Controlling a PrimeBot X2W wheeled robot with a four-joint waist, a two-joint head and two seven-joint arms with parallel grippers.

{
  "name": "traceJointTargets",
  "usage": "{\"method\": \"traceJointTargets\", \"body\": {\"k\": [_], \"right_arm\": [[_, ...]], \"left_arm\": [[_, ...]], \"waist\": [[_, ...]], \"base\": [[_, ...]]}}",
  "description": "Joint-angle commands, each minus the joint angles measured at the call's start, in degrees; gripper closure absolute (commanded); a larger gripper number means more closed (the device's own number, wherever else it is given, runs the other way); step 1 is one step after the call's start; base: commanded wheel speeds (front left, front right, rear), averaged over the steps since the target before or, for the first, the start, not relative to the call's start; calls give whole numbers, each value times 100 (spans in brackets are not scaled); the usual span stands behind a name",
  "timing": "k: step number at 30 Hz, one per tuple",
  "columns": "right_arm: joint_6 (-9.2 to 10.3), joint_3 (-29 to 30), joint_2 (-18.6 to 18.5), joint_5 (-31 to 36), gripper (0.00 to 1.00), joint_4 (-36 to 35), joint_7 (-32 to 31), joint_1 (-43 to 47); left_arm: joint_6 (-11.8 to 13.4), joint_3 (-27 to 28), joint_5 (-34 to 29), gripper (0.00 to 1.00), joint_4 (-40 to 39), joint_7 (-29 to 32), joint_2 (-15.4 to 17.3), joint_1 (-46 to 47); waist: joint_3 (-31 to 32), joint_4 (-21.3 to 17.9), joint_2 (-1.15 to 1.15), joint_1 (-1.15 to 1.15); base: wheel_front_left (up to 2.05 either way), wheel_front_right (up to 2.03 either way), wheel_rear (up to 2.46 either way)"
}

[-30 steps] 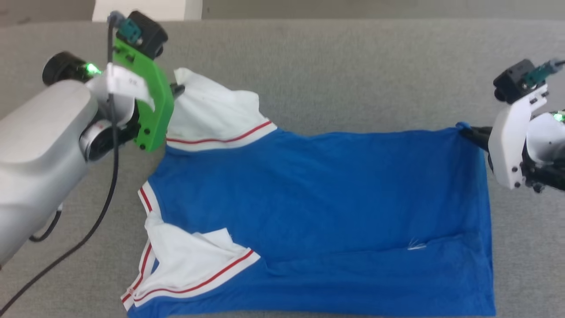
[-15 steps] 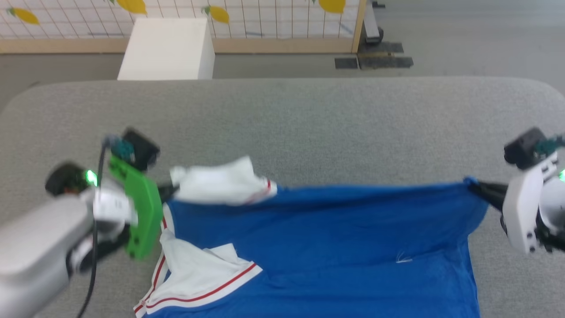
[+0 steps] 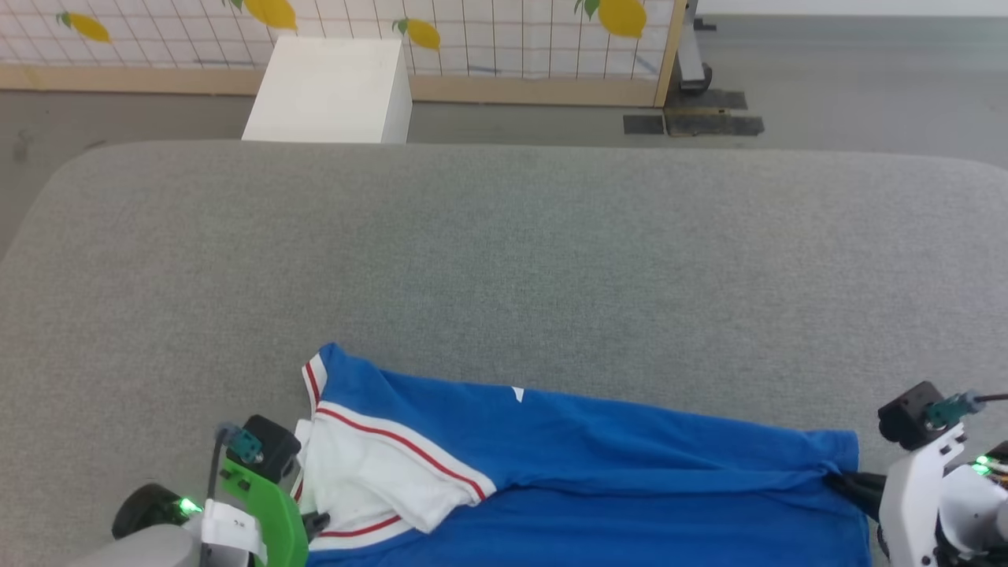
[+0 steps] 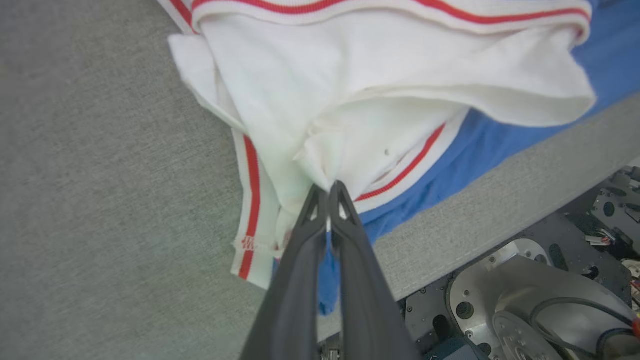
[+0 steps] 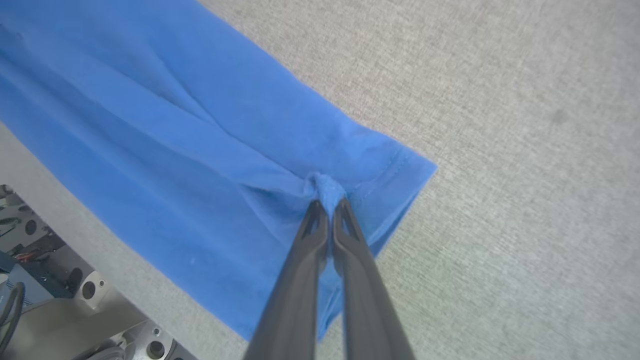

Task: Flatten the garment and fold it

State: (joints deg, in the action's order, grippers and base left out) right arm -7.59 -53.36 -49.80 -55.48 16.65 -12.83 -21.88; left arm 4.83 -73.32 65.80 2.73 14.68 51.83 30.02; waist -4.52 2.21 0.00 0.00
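Grey cloth-covered table (image 3: 504,236) bears the blue garment (image 3: 630,449) along its near edge.

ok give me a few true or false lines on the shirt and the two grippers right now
1. The left gripper is shut on white fabric of the shirt. True.
2. The right gripper hangs open above the shirt. False: it is shut on a bunched blue corner.
3. The shirt lies on a grey surface. True.
4. The box beyond the grey surface is red. False: it is white.

Green left bracket (image 3: 272,510), white right bracket (image 3: 906,494), dark jaws.
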Motion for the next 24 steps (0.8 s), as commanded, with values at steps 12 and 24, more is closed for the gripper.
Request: {"method": "traceJointTargets", "body": {"k": [12, 24], "right_arm": [[10, 686, 124, 543, 0, -77, 484, 137], [10, 2192, -436, 358, 0, -925, -564, 618]], "left_arm": [[465, 397, -369, 0, 407, -1384, -258, -208], [2220, 2657, -2141, 0, -169, -2965, -894, -921]], "waist": [[233, -23, 0, 0], [302, 29, 0, 0]], "base": [[0, 0, 0], [0, 0, 0]]}}
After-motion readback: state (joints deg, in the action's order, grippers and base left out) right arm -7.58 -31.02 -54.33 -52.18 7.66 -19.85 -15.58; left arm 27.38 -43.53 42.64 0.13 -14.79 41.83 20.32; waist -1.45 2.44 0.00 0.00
